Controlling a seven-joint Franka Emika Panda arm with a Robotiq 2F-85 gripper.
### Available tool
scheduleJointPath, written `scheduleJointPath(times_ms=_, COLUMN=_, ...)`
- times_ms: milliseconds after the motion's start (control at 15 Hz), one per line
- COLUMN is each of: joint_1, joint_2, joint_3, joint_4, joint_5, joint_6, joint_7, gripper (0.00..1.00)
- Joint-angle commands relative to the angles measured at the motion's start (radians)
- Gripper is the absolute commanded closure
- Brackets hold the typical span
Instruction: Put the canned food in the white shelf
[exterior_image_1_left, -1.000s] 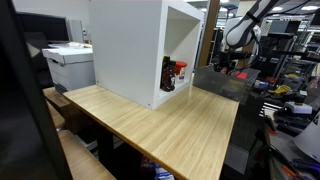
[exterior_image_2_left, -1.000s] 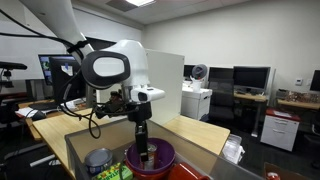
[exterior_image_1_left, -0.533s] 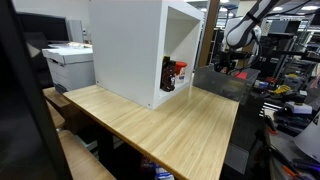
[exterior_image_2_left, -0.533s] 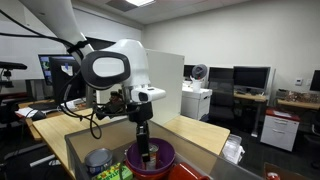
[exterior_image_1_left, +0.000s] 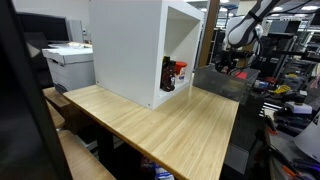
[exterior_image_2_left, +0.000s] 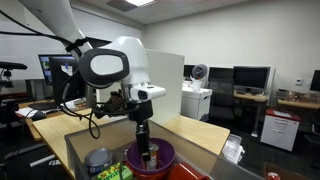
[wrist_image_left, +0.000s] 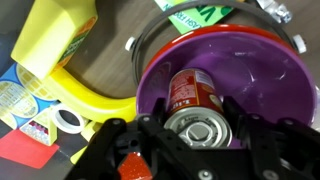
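One can in one purple bowl, one claw gripping it

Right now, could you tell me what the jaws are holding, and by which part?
The can, with the jaws shut on its sides near the top, inside the bowl.
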Motion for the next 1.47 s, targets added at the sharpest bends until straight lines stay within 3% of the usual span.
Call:
scheduleJointPath(times_ms=0, joint_1=0.006, joint_2=-0.097, joint_3=-0.011, joint_4=-0.051, joint_5=-0.008, joint_6=-0.044, joint_7=-0.023, gripper=0.66)
scheduleJointPath(times_ms=667, joint_1=-0.040, joint_2=-0.316, joint_3=0.038, joint_4=-0.110, joint_5=-0.108, joint_6=-0.103, joint_7=-0.034, gripper=0.66)
scheduleJointPath(times_ms=1400, joint_1=-0.053, joint_2=-0.420, joint_3=0.143, joint_4=-0.149, joint_5=-0.162, joint_6=-0.074, joint_7=-0.068, gripper=0.66)
